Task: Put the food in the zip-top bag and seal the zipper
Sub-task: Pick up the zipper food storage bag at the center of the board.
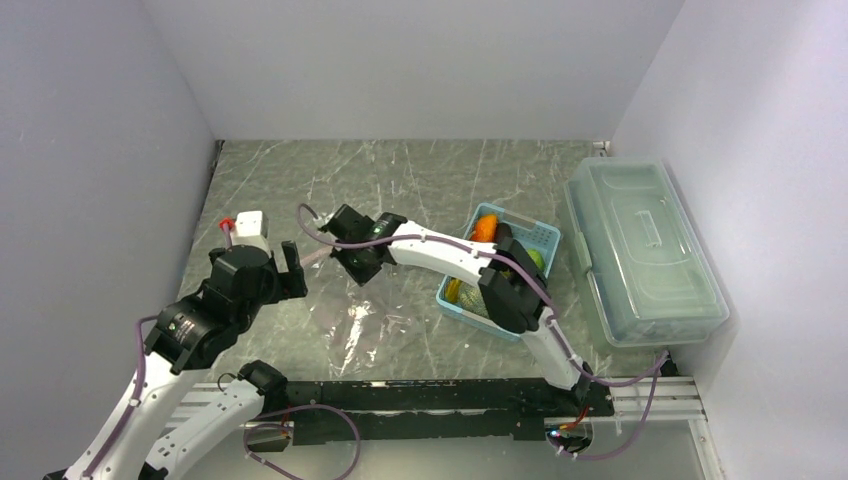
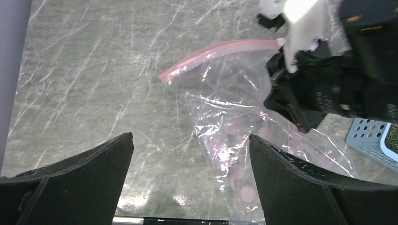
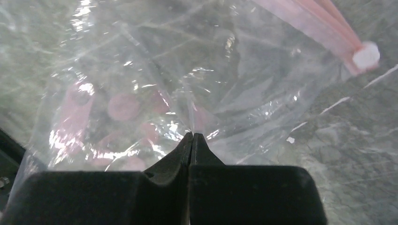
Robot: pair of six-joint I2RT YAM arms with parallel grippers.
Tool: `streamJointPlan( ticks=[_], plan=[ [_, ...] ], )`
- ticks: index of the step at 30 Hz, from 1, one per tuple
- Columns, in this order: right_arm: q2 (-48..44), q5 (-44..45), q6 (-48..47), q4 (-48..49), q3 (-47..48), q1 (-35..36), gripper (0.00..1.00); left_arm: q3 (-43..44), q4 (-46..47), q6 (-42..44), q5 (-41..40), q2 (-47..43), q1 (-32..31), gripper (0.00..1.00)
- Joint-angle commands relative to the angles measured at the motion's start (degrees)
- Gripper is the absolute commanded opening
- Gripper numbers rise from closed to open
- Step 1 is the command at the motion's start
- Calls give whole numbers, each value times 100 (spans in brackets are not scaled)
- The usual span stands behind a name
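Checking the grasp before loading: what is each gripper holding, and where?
The right gripper pinches the zip-top bag by a fold of clear film, not the zipper; the left gripper is open, empty.

Centre frame, the clear, thin plastic zip-top bag (image 2: 234, 117) crinkles and glares glossy over the grey, white-veined marble-look tabletop (image 2: 84, 70); its pale-pink zipper strip (image 2: 211, 50) looks smooth, matt.

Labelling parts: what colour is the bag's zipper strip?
Zipper strip: pale pink, clearest in left wrist view.
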Motion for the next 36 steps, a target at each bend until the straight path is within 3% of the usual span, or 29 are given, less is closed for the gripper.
streamJointPlan(
  ticks=[1,26,36],
  plan=[
    [-790,105,-94,552,-180,43,0,187,-63,-186,-303,103,-18,99],
    [-2478,628,-744,1655,-1711,72,0,1469,117,67,82,1343,1,97],
    [-3251,616,-1001,1684,-1939,69,0,1950,75,158,480,1528,113,96]
  ],
)
